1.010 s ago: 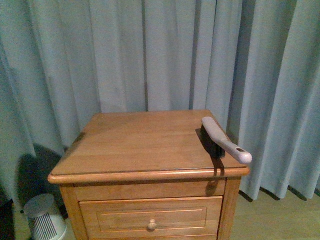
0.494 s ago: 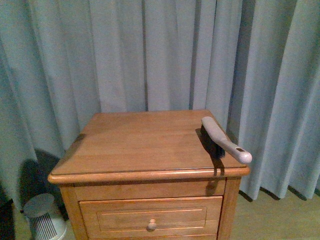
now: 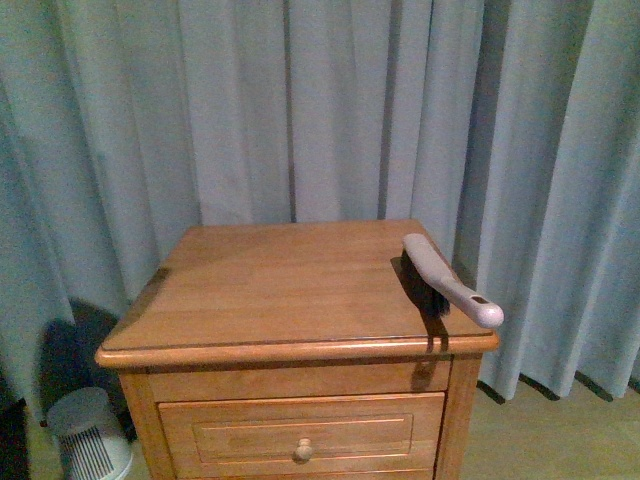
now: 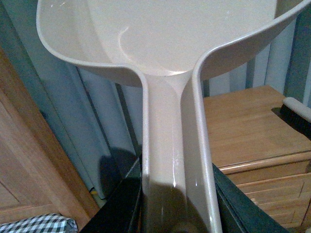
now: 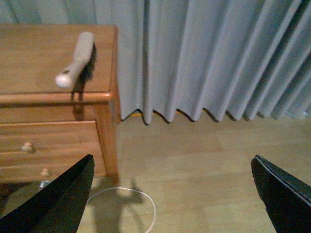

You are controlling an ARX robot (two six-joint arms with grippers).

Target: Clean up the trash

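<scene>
Front view square on nightstand (image 3: 290,290); left wrist tight behind dustpan (image 4: 170,39); right wrist above floor (image 5: 204,170); brush (image 3: 450,281) in all

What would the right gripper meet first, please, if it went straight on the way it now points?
Likely the floor before the curtain; nothing else lies ahead of the right gripper, though depth is unclear.

The left claw (image 4: 177,213) clamps the beige dustpan (image 4: 165,43) by its handle.

My left gripper (image 4: 177,201) clamps the dustpan (image 4: 160,39) handle; my right gripper (image 5: 170,194) has its 2 fingers wide apart.
</scene>
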